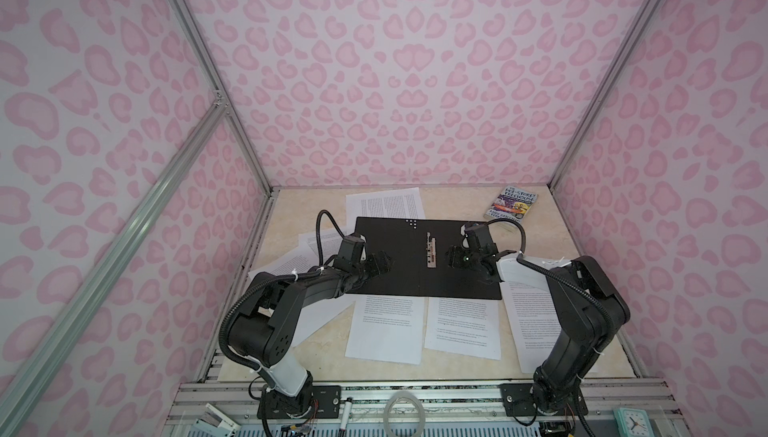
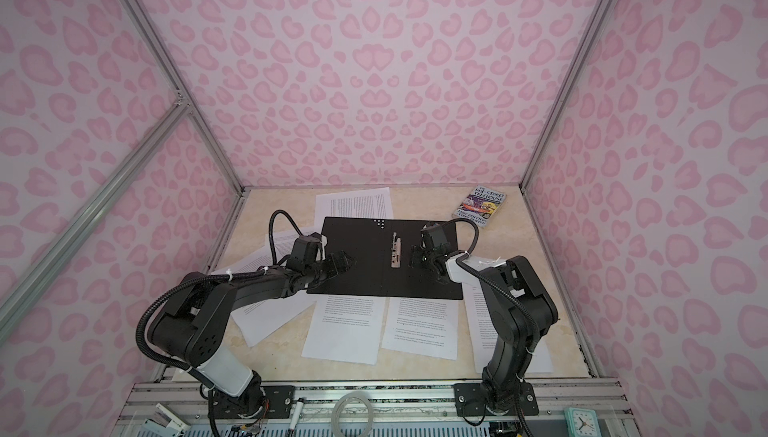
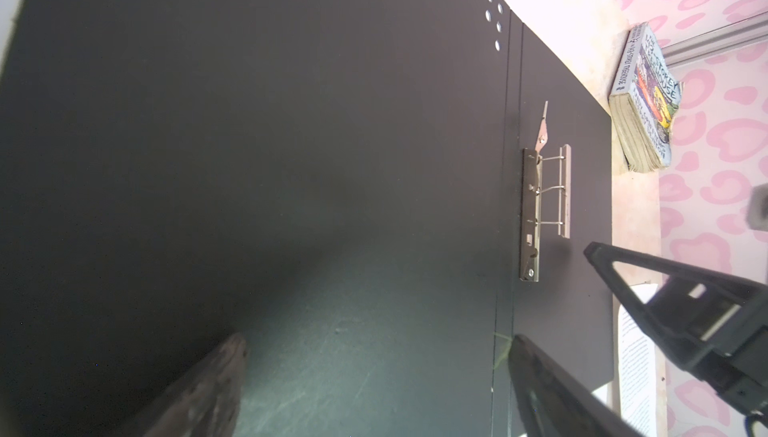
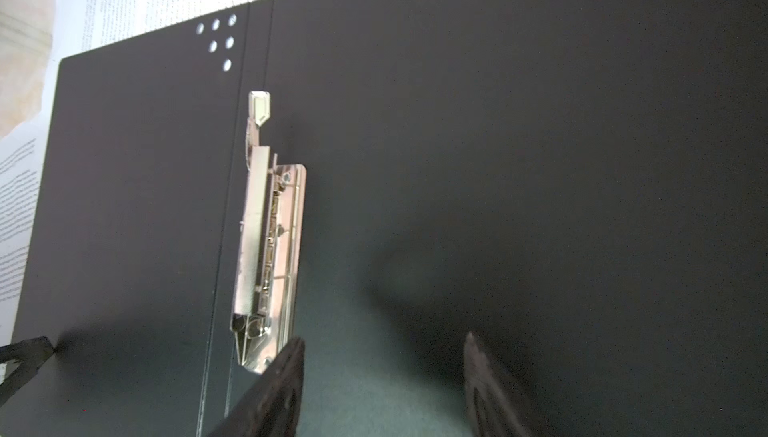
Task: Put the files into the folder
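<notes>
Near edge: loose white printed files point(image 1: 384, 331) on the beige surface point(image 1: 457, 206), far edges tucked under the flat-open black folder point(image 1: 399, 243), one partly behind the right arm point(image 1: 582, 314). Left hand point(image 1: 384, 263) and right hand point(image 1: 451, 260), both spread and empty, flank its metal spine clip point(image 1: 431, 253). Colourful paperback book point(image 1: 512, 206) lies clear beyond.

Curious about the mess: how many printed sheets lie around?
6 sheets: one behind the folder, two left of it, two in front, one right; more may be hidden.
</notes>
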Tool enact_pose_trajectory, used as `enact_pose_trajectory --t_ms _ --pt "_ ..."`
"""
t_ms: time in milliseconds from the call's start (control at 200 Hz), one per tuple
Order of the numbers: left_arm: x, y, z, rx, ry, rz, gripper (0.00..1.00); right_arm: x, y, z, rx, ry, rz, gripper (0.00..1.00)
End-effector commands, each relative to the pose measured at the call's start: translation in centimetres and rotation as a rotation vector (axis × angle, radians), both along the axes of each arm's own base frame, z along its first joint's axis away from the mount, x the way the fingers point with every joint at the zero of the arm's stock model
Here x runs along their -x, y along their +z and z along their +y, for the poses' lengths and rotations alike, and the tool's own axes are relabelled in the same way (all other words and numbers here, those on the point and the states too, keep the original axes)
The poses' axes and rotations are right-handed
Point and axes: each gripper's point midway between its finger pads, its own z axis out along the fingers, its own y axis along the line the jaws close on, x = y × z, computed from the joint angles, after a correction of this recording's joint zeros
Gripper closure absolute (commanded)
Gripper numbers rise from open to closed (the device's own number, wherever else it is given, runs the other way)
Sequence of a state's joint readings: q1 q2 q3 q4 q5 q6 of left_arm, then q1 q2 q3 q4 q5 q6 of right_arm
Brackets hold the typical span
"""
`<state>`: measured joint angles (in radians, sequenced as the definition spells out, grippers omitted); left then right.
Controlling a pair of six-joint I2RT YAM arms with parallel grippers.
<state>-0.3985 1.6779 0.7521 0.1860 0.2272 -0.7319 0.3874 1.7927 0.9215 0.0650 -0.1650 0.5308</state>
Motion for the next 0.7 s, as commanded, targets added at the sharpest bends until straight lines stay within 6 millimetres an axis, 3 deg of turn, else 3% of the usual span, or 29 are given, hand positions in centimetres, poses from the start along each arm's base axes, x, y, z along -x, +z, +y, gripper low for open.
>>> enact_pose_trajectory --t_ms 0,160,420,565,695 --pt "2.9 -3.4 2.3 -0.091 0.042 0.168 0.0 -0.5 -0.6 0.4 -0.041 0.009 0.015 0.38" --pt "2.0 -3.2 2.7 -0.066 0.036 0.16 0.01 -2.2 -0.6 1.5 -0.073 0.059 -0.003 0.37" --pt "0.1 -1.2 0.2 0.039 -0.058 0.116 0.02 -5.0 1.5 3.0 -0.161 0.114 -0.062 0.37" --pt "0.3 3.0 -0.9 0.112 -0.119 0.019 0.02 -5.1 6.0 1.9 -0.132 0.07 -0.151 0.36" --pt "1.5 7.1 -1.8 0.139 -0.16 -0.075 0.02 -2.0 8.6 -0.8 -0.104 -0.034 -0.146 0.32"
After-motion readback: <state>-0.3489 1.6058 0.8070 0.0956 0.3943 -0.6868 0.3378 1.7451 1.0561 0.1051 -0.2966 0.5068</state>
